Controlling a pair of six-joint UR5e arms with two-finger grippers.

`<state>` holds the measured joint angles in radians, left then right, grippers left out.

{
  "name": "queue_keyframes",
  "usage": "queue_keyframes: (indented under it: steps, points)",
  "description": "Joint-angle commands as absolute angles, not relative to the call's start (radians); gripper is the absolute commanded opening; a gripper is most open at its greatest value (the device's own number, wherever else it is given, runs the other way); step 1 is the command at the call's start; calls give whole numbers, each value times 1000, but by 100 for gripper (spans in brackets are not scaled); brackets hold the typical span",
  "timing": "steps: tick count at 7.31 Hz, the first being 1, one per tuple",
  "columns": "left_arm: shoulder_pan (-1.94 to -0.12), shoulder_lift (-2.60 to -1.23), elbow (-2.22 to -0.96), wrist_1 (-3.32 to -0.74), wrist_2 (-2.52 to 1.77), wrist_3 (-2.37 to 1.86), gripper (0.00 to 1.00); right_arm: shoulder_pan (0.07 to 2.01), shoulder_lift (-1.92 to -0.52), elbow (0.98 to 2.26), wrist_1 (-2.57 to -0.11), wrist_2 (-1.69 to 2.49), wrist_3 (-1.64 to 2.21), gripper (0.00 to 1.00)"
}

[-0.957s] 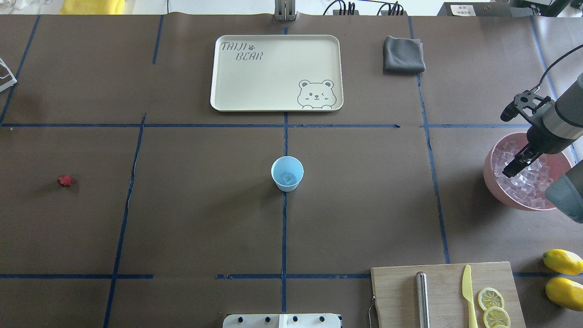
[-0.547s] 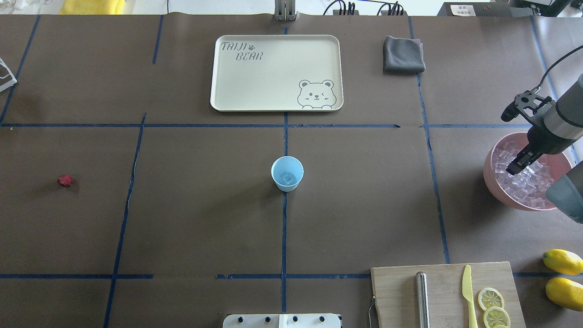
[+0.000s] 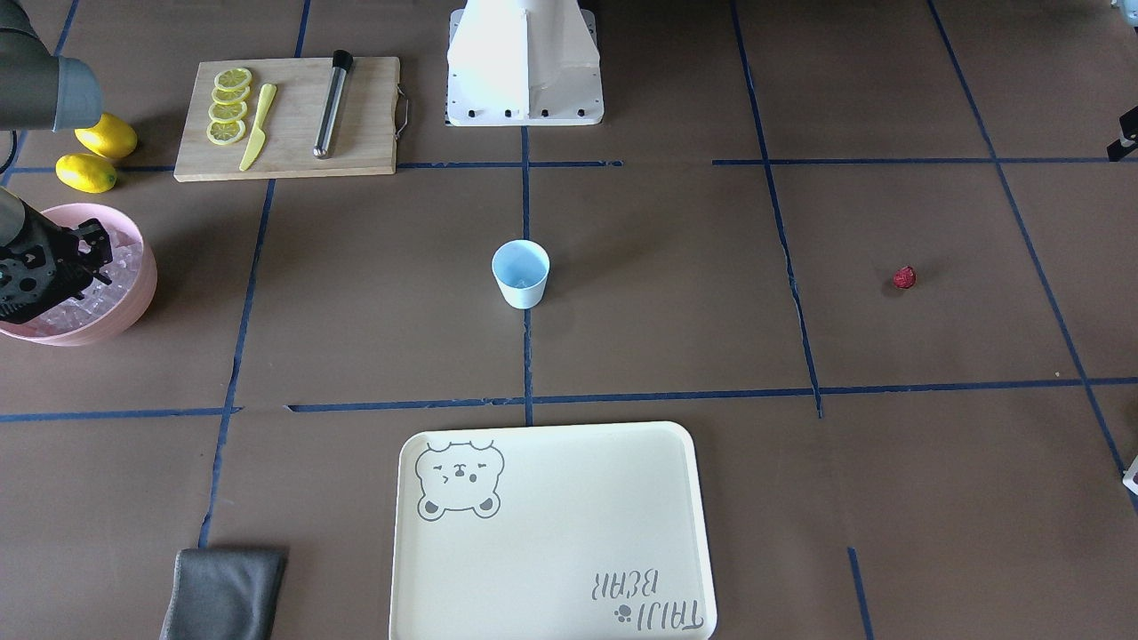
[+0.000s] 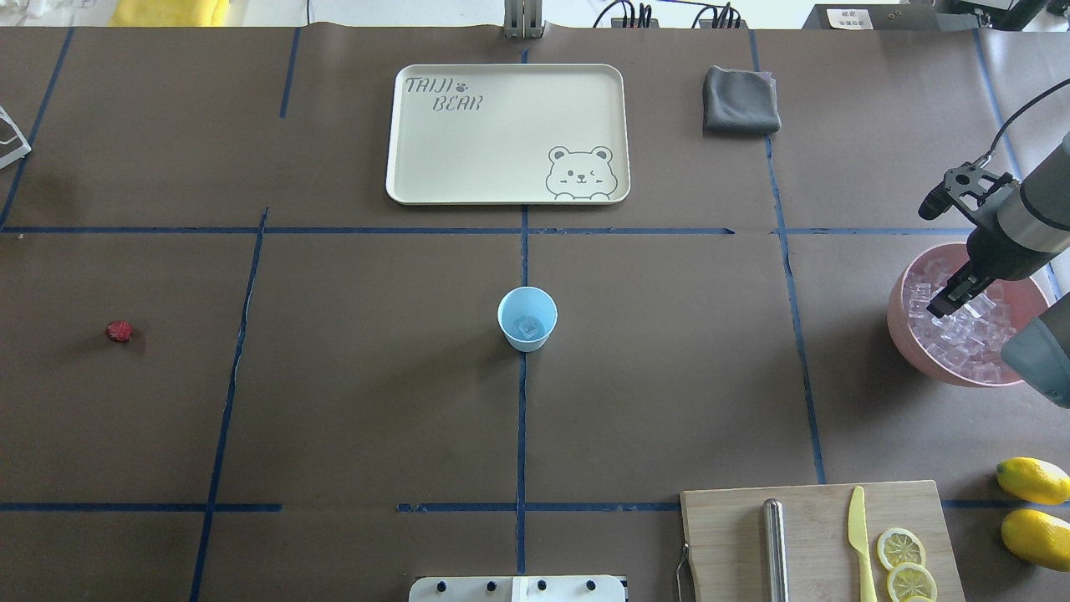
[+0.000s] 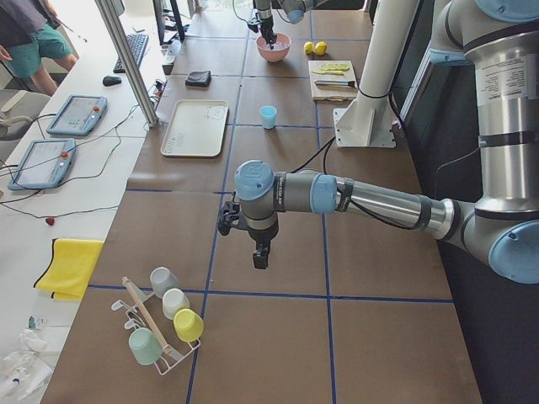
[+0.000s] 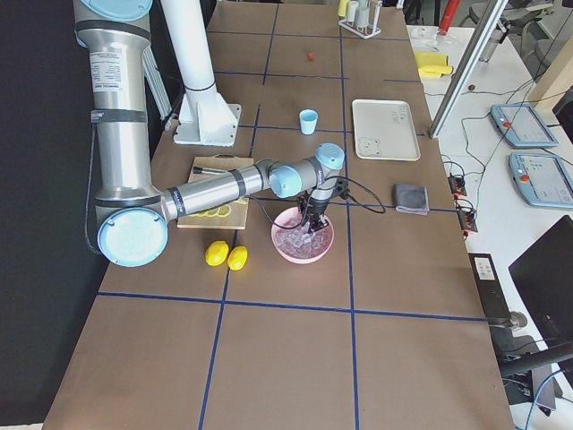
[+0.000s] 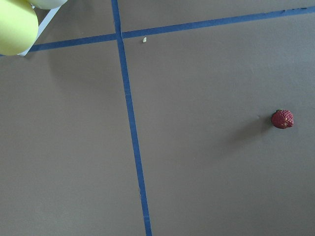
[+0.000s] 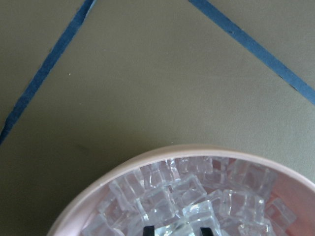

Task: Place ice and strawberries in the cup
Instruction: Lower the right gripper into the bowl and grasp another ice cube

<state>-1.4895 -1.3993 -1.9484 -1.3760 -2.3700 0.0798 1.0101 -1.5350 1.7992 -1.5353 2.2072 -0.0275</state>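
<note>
The pale blue cup (image 4: 527, 318) stands at the table's centre with one ice cube in it. Far to its left lies the strawberry (image 4: 119, 332), which also shows in the left wrist view (image 7: 282, 119). My right gripper (image 4: 940, 308) is down in the pink bowl (image 4: 899, 322) of ice (image 4: 961, 334). In the right wrist view its fingertips (image 8: 147, 230) flank one cube, and they look shut on it. My left gripper (image 5: 259, 257) hangs over bare table short of the strawberry. Only the side view shows it, and it is wide open.
A cream tray (image 4: 501, 134) and a grey cloth (image 4: 740, 100) lie at the far side. A cutting board (image 4: 819, 535) with a knife, a metal rod and lemon slices sits front right, two lemons (image 4: 1032, 481) beside it. A cup rack (image 5: 160, 324) stands at the left end.
My right gripper's fingers have narrowed among the ice. The cup and the strawberry have not moved.
</note>
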Motion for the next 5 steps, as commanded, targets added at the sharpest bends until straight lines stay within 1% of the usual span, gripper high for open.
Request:
queue_keyframes:
  steps: [1,2,3,4,5]
  points:
    - [-1489,-1401,-1950,-1376,-2370,80,100,1046,-1534,1822,-1539,2207,-28,1]
    - [-1489,-1401,-1950,-1376,-2370,80,100,1083,-1532,1839,-1539,2209,-28,1]
    - [-1489,-1401,-1950,-1376,-2370,80,100,1119,-1528,1895,-1608,2212,-23,2]
    - [-1489,-1401,-1950,-1376,-2370,80,100,1155,-1517,1978,-1722,2209,-17,2]
    - [-1489,-1401,-1950,-1376,-2370,80,100,1208,-1510,2011,-1779,2223,-6,0]
